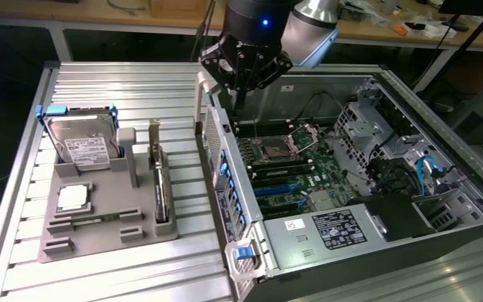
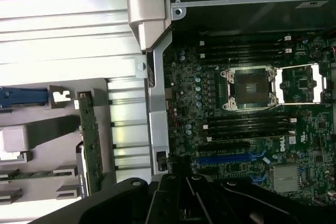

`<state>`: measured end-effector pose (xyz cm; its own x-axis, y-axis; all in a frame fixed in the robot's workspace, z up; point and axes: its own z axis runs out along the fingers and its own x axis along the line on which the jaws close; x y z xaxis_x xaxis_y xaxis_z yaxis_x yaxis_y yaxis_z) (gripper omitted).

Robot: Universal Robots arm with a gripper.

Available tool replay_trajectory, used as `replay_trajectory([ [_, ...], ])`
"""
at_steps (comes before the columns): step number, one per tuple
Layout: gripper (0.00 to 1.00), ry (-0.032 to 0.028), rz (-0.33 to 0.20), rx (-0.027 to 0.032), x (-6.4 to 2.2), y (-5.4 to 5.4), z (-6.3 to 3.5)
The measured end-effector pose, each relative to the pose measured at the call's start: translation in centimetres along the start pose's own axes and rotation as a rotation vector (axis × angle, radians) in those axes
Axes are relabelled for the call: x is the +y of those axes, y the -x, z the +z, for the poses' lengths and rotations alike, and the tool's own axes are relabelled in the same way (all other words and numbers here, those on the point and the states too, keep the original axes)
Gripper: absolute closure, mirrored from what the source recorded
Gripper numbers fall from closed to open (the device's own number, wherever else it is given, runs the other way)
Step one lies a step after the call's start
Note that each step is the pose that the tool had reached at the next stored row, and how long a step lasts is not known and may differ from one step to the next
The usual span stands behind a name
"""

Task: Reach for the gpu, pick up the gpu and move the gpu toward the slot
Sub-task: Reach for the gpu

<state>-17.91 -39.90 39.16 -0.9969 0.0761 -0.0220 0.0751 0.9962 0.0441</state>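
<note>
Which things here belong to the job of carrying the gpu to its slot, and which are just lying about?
Job in hand: thin green gpu card edge-on in the grey holder; black gripper; long blue motherboard slot.
Lying about: silver hard drive with white label; slim green memory stick; square silver processor chip.

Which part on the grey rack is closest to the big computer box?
The gpu, the thin card standing on edge at the rack's side next to the computer case. The hard drive, square chip and memory stick sit farther away.
</note>
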Motion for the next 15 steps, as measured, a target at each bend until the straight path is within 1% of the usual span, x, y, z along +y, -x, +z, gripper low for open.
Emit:
replay_trajectory([
  [3, 0.89, 0.0001, 0.000, 0.0000, -0.07, -0.9, 0.00],
  [5, 0.89, 0.0001, 0.000, -0.0001, -0.15, -1.7, -0.01],
  [6, 0.89, -0.0001, 0.000, 0.0001, -0.26, -2.9, -0.04],
  [9, 0.89, 0.0001, 0.000, -0.0001, -0.37, -4.1, -0.05],
  [13, 0.89, 0.0001, 0.000, 0.0000, -0.53, -6.1, -0.09],
  [15, 0.89, 0.0001, 0.000, 0.0000, -0.59, -6.7, -0.09],
])
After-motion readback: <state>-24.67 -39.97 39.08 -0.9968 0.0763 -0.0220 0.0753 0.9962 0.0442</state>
